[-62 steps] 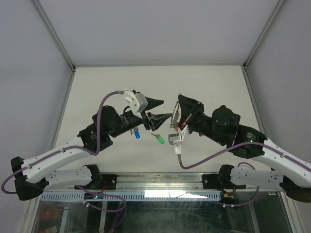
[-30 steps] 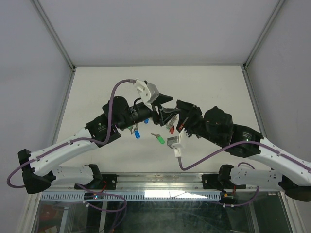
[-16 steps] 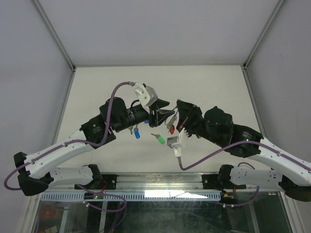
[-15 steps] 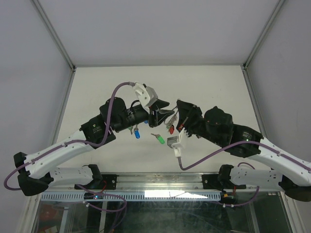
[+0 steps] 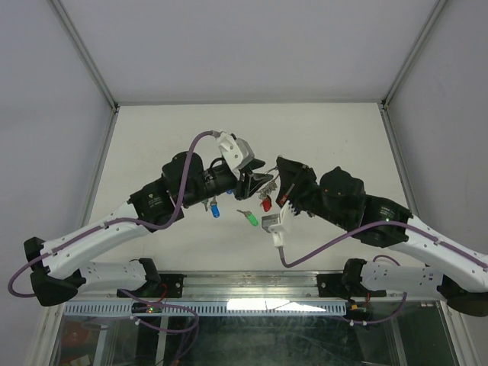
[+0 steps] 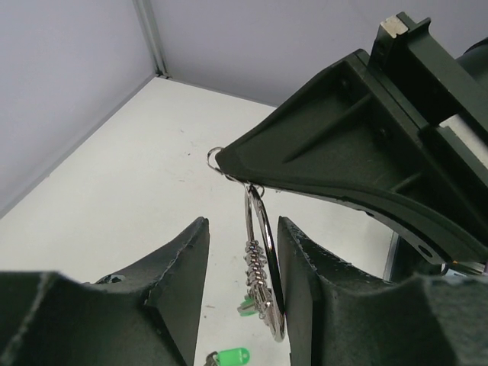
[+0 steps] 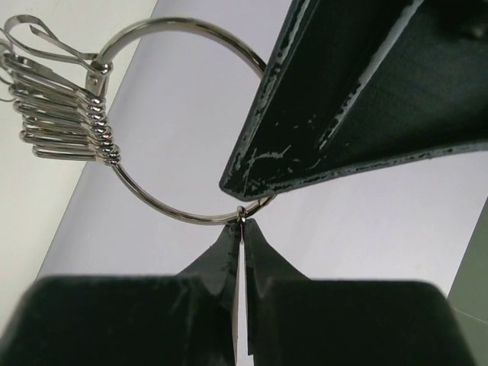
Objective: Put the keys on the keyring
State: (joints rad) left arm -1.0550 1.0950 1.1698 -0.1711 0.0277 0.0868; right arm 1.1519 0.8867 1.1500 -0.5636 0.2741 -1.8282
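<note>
Now, ring-handling step: right end effector pinched shut on the keyring, hanging mid-frame above the bench, left end effector open and straddling it, possibly touching; next needs a firm second grip before threading the loose green key at lower centre.

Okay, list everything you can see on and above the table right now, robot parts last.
keyring: one, silver, held above the table.
red-capped key: one, just below where the end effectors meet.
blue-capped keys: two, on the table beside the left arm.
green-capped keys: two, on the table near the centre.
table: one, white.
left end effector: dark, open around the keyring.
right end effector: dark, shut on the keyring.
</note>
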